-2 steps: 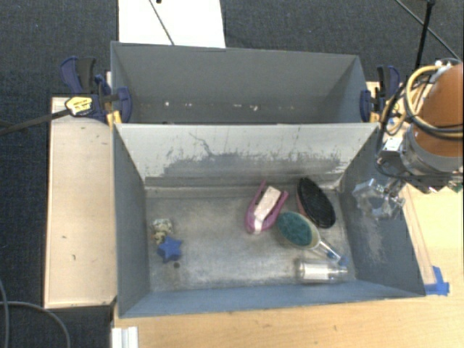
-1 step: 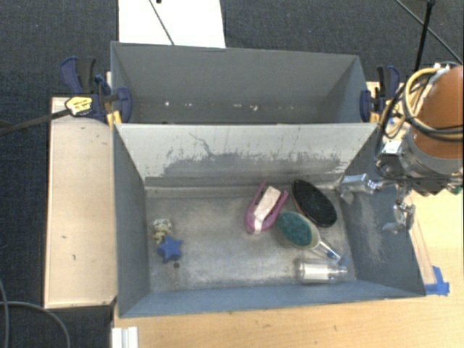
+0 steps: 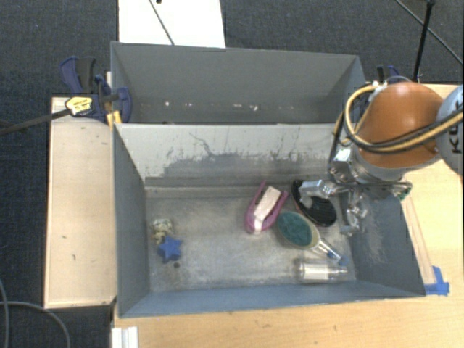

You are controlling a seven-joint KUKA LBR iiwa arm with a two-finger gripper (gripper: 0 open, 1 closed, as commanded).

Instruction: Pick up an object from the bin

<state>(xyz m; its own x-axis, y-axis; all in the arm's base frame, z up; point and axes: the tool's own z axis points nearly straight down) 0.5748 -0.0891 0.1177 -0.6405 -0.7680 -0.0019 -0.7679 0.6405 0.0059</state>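
Camera view: one camera, set above the grey metal bin [image 3: 232,85], facing down and tilted from the near side, so the far wall shows its full inner face. Range: moderate; the whole bin and the dark carpet floor [image 3: 43,20] around it fit in. Arm [image 3: 395,125] enters from the right.

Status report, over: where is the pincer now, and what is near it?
Pincer at right side of bin, beside black object. Teal round brush and clear tube close by.
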